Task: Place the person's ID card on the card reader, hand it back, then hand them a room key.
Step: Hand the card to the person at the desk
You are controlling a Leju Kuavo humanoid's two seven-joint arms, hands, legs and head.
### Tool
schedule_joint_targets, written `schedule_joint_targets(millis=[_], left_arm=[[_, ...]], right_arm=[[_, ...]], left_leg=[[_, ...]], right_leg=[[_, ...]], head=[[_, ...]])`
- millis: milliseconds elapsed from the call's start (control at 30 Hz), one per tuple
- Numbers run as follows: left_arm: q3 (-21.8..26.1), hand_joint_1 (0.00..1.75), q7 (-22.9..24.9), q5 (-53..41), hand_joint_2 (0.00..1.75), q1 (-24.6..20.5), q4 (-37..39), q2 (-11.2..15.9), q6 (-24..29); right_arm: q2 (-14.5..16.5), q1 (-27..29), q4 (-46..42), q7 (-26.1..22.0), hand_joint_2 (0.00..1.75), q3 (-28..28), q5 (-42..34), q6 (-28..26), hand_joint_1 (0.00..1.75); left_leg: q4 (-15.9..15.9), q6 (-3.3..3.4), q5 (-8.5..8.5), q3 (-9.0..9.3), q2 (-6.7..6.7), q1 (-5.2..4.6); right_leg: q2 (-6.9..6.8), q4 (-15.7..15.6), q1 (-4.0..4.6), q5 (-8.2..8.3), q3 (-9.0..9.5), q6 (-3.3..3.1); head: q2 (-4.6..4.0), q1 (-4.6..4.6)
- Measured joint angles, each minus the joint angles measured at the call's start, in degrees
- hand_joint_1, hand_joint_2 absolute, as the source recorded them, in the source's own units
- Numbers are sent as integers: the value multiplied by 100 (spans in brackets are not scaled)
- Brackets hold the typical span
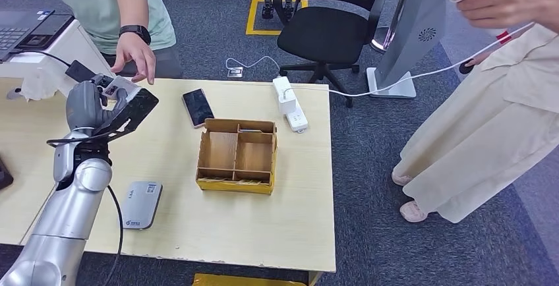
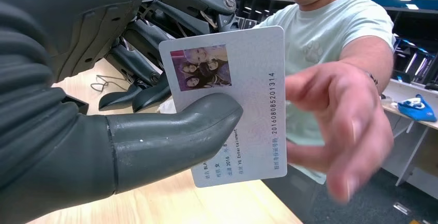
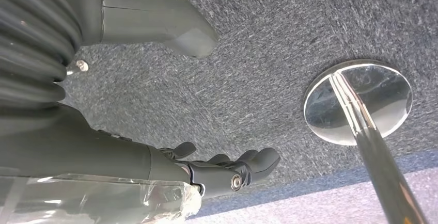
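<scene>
My left hand is raised above the table's back left part and pinches a white ID card between thumb and fingers. The card bears a photo and a printed number. In the head view the ID card shows as a small patch at the top of the hand. A person in a light green shirt reaches an open hand towards the card, and that hand hovers just beyond mine without touching it. The grey card reader lies on the table near the front left. My right hand hangs over carpet, fingers apart, holding nothing.
A yellow cardboard box with compartments stands mid-table. A phone and a white power strip lie behind it. A laptop sits at the far left. An office chair and a second person stand to the right.
</scene>
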Motion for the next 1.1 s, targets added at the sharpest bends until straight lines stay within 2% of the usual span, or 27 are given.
schedule_joint_targets(millis=[367, 600, 633, 667, 733, 767, 800, 1100], left_arm=[[-111, 175, -28, -163, 175, -429, 627, -299, 243], [-117, 175, -100, -361, 175, -740, 1141, -527, 756], [-117, 167, -122, -378, 175, -754, 1181, -553, 833], [-117, 140, -153, -389, 175, -761, 1212, -582, 917], [-117, 53, -240, -395, 175, -760, 1239, -628, 1085], [-117, 17, -291, -390, 175, -757, 1244, -650, 1166], [-117, 0, -342, -384, 175, -753, 1244, -670, 1239], [-116, 0, -633, -300, 175, -744, 1237, -787, 1564]], right_arm=[[0, -10, 38, 9, 175, 44, 130, -1, 0], [0, -20, 88, -58, 175, 49, 127, 0, 0], [0, -20, 94, -62, 175, 49, 128, 0, 0], [0, -20, 99, -64, 175, 49, 129, 0, 0], [0, -20, 103, -63, 175, 49, 141, 0, 0], [0, -20, 104, -61, 175, 49, 155, -1, 0], [0, -20, 105, -59, 175, 49, 169, -1, 0], [0, -22, 146, -63, 175, 52, 187, 0, 0]], left_leg=[[0, 0, 0, -2, 1, 0], [0, 0, 0, -3, 1, 0], [0, 0, 0, -3, 1, 0], [1, 0, 0, -3, 1, 0], [1, 0, 0, -3, 1, 0], [1, 0, 0, -4, 1, 0], [0, 0, 0, -4, 1, 0], [0, 0, -1, -5, 1, 0]], right_leg=[[0, 0, 0, -1, -4, 0], [3, 0, 0, 0, -3, 0], [3, 0, 0, 0, -3, 0], [3, 0, 0, 0, -3, 0], [3, 0, 0, 0, -3, 0], [3, 0, 0, 0, -3, 0], [3, 0, 0, 0, -3, 0], [2, 0, 0, -1, -3, 1]], head=[[0, -1], [0, 0], [0, -1], [0, 0], [0, 0], [0, 0], [0, 0], [0, -1]])
